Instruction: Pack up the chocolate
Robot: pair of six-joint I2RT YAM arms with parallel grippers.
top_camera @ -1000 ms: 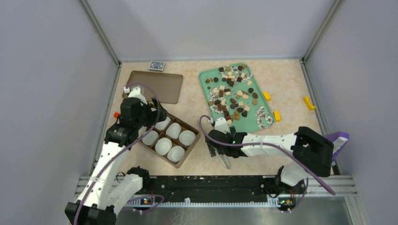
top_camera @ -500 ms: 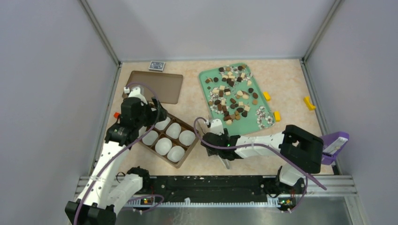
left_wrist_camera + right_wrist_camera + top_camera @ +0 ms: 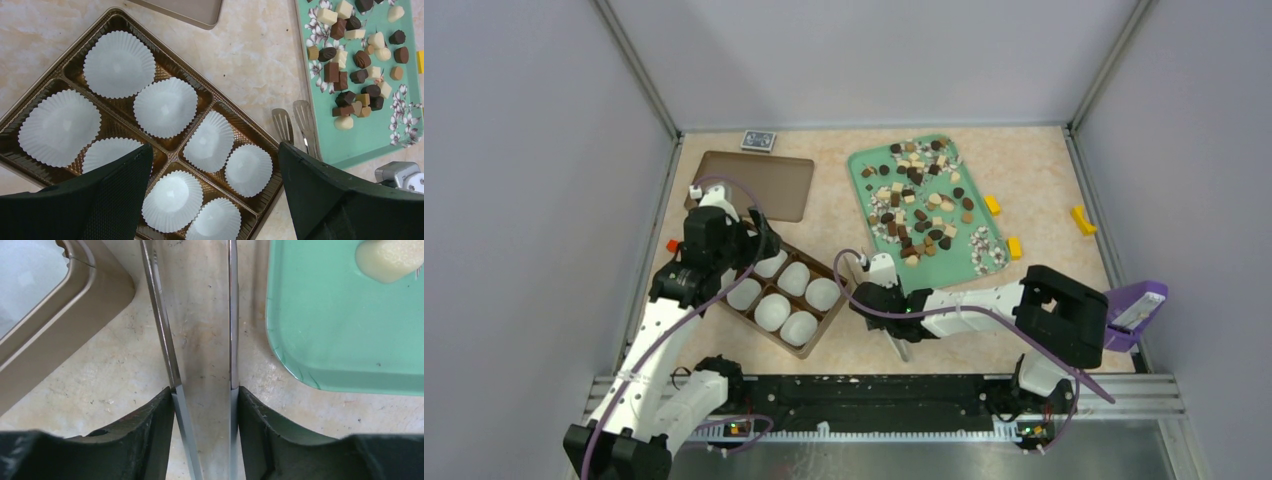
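Note:
The chocolate is a heap of small dark, tan and cream pieces on a green tray; it shows too in the left wrist view, and one cream piece lies near my right gripper. My right gripper is shut on metal tongs, its pads pressing both arms, low between the tray and the brown box. The tongs' tips rest by the box corner. My left gripper hangs open over the box's white paper cups, holding nothing.
A brown lid and a card deck lie at the back left. Yellow blocks sit right of the tray, one more near the right wall. A purple object sticks out at the right.
My right gripper has narrowed from wide open onto the tongs' arms and shifted a little left toward the box. The left arm has not moved.

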